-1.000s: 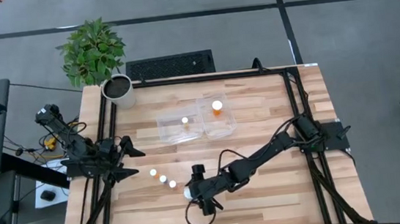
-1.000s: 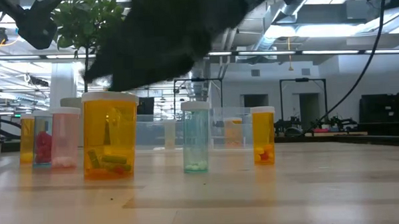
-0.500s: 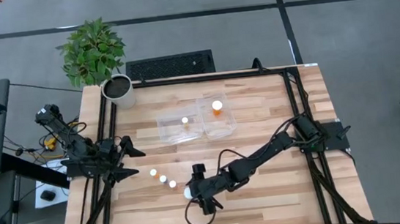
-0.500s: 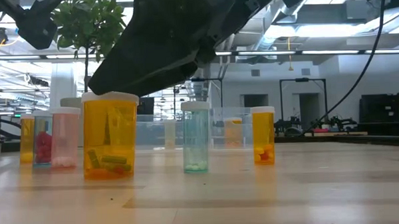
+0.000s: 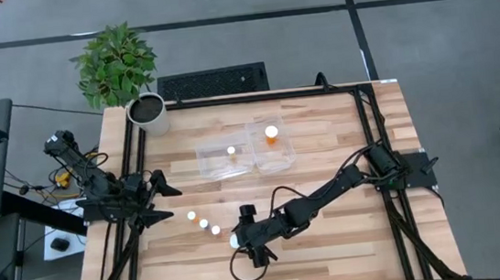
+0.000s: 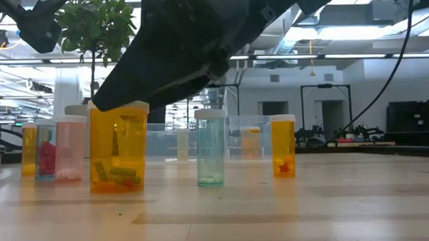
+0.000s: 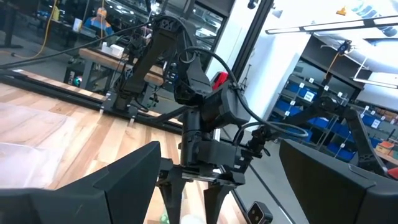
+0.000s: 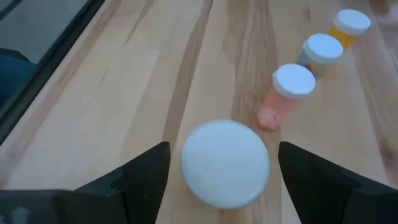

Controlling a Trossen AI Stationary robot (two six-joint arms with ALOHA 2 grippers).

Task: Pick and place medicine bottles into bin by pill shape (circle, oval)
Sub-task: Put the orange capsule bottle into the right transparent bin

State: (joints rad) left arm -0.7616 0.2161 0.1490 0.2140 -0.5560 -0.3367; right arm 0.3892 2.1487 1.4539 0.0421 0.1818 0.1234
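**Desk:** How is the right arm posed?

**Caption:** It stretches low across the pale wooden plank table toward the near edge, wrist bent down. The right gripper hangs over the large orange translucent bottle with the round white cap, fingers spread wide on either side of the cap, touching nothing.

**Desk:** And the left?

**Caption:** The left gripper waits at the table's left edge, fingers parted, holding nothing.

**Desk:** The remaining bottles?

**Caption:** Three small white-capped bottles stand in a diagonal row just beside the large one. The clear plastic two-compartment tray holds one bottle in each half. A white plant pot sits at the far left corner.
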